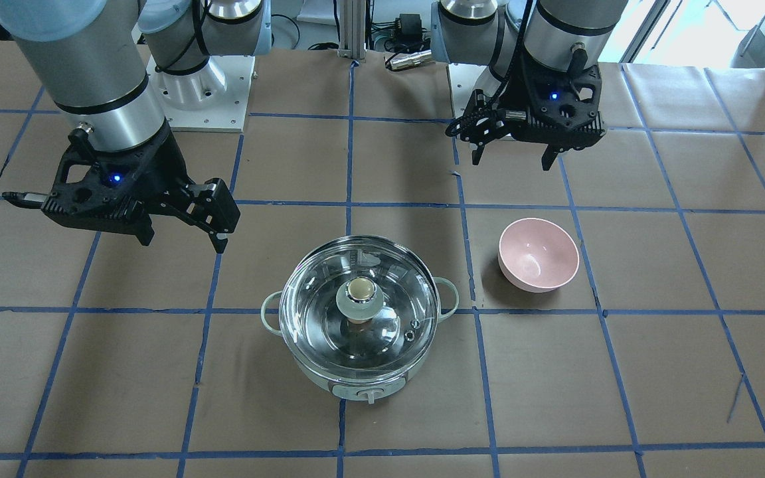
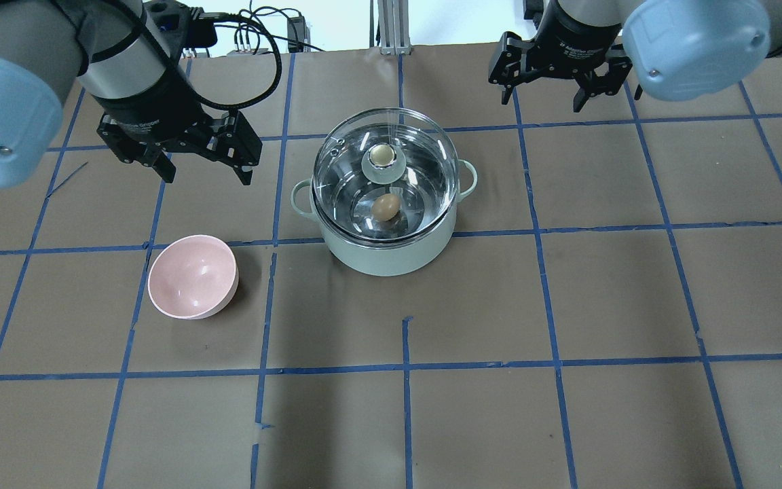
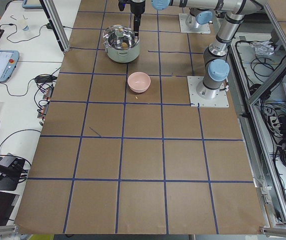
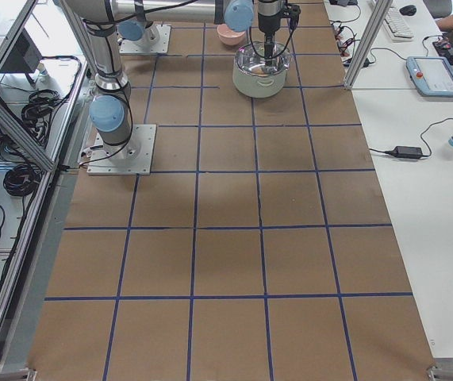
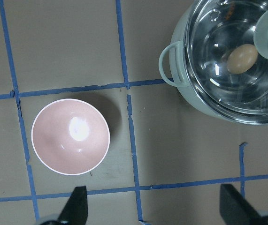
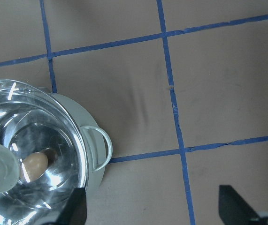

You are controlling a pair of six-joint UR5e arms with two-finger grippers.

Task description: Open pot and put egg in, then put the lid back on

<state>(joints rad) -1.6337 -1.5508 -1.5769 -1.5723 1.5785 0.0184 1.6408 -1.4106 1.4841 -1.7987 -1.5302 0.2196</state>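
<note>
The mint-green pot (image 2: 391, 257) stands mid-table with the clear glass lid (image 2: 347, 159) seated on its rim. The tan egg (image 2: 386, 206) lies inside on the steel bottom, seen through the glass. In the front view the lid's knob (image 1: 360, 294) partly hides the egg (image 1: 358, 323). My left gripper (image 2: 208, 178) is open and empty, held above the table left of the pot. My right gripper (image 2: 540, 104) is open and empty, beyond the pot to its right. The egg also shows in the left wrist view (image 5: 241, 58) and in the right wrist view (image 6: 34, 163).
An empty pink bowl (image 2: 192, 275) stands on the table left of the pot, below my left gripper; it also shows in the left wrist view (image 5: 70, 137). The table is brown paper with blue tape grid lines.
</note>
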